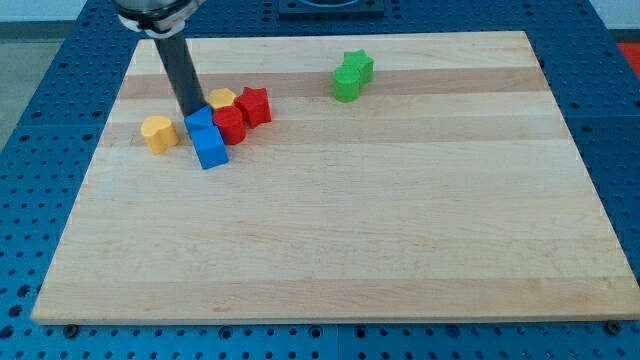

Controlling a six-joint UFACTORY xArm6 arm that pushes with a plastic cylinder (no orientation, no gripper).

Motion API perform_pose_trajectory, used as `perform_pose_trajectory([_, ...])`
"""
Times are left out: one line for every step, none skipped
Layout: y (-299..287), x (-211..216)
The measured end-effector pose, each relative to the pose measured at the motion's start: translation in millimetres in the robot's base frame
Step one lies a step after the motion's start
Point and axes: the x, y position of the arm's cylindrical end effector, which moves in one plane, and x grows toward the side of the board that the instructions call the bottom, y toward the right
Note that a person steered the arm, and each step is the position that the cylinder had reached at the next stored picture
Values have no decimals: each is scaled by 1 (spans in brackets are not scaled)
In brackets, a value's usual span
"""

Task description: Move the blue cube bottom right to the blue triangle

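One view only, the camera view. Pale wooden board (330,210) on a blue perforated table (50,150). Cluster at far left of the board: two blue blocks touching each other, one at (200,121) and one just nearer at (210,147). Shapes hard to separate at this size; I take the nearer one as the blue cube and the farther as the blue triangle, as a judgement only. Touching their right side: red block, rounded (230,126); beyond it, red star-shaped block (254,105). Yellow block (222,98) sits behind the reds; second yellow block (158,132) stands apart to the left. Two green blocks (352,76) touching each other, well apart at far centre.

My tip (192,111): plain dark rod, no jaws, so nothing to open or close. It rests against the far edge of the farther blue block.

Progress, judged: the nearer blue block already lies touching the farther one, toward its near right, so the task looks nearly or fully done. At most a small nudge rightward remains.

Orientation: nearer blue block lies flat, slightly elongated, long axis running far-left to near-right; flat side faces the near edge
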Motion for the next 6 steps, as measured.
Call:
perform_pose_trajectory([3,31])
perform_pose_trajectory([3,72])
perform_pose_trajectory([14,97])
perform_pose_trajectory([30,120])
perform_pose_trajectory([60,140])
perform_pose_trajectory([87,158])
